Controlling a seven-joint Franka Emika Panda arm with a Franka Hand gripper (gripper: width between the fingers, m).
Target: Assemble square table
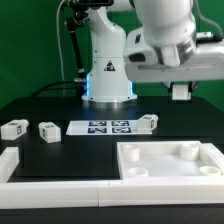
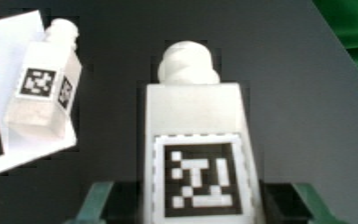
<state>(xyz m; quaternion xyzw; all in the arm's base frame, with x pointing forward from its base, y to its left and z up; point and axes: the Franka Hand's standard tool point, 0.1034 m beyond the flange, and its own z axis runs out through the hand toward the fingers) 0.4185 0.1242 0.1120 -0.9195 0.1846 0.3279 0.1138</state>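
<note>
We log the tool (image 1: 180, 91) raised well above the dark counter (image 1: 75, 160), toward the exterior view's right. In the wrist view the tool (image 2: 197, 205) is clamped on the held leg (image 2: 194, 115). The jaws stand partway in, with a dark finger (image 2: 105, 203) on each flank. The leg's tag faces the camera and its rounded stub end points away from the tool. It hangs clear of the counter.

The tabletop (image 1: 170, 179) lies flat at the front on the exterior view's right, rim up, with its round corner sockets showing.

The board leg (image 1: 147, 124) sits at the end of the marker board (image 1: 108, 127) on the exterior view's right. It touches the board. In the wrist view it shows beside the held leg, apart from it.

The far-left leg (image 1: 12, 127) and the next leg (image 1: 47, 131) lie near each other, not touching, on the exterior view's left.

White rails (image 1: 20, 165) run along the front and the exterior view's left.
</note>
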